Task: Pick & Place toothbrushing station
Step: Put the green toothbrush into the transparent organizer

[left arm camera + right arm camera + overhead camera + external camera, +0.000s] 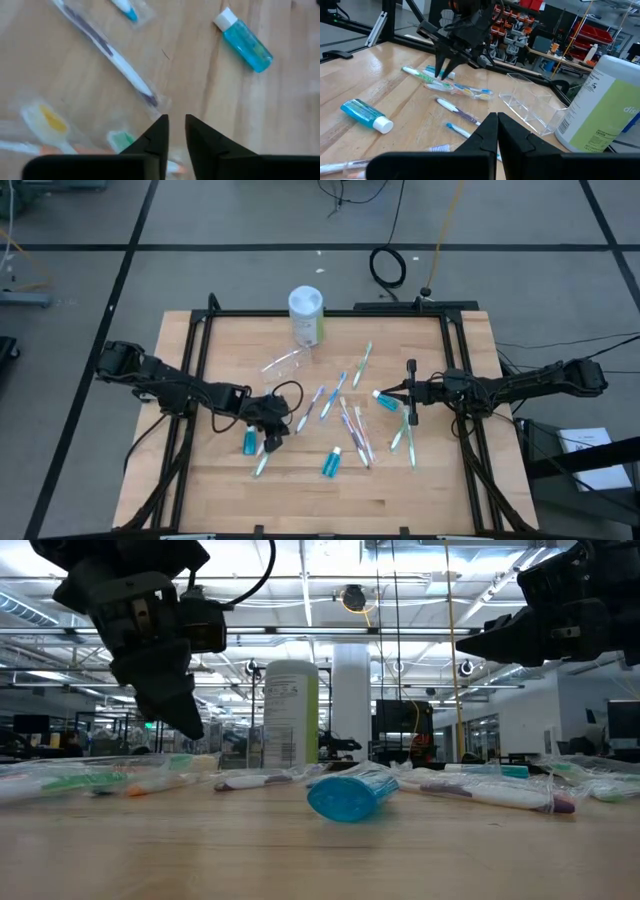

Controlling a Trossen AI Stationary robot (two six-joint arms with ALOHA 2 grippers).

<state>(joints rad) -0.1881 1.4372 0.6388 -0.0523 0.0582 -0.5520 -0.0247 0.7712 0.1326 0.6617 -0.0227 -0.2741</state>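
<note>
Several wrapped pastel toothbrushes (pixel 345 415) lie scattered flat on the wooden table. Two small teal bottles and a teal toothpaste tube lie among them: one at the left (pixel 249 442), one near the front (pixel 331 463), one at the right (pixel 386 401). The clear plastic box with compartments sits near the canister. My left gripper (pixel 270 432) hangs fingers-down just above toothbrushes at the left (pixel 107 50), its fingers a narrow gap apart and empty. My right gripper (pixel 388 393) is shut and empty, raised above the right tube; it also shows in the low view (pixel 480 645).
A white-capped canister with a green label (pixel 306 315) stands upright at the far middle of the table. A black frame (pixel 200 330) runs along the table's edges. Bare wood (pixel 430 480) lies along the near right.
</note>
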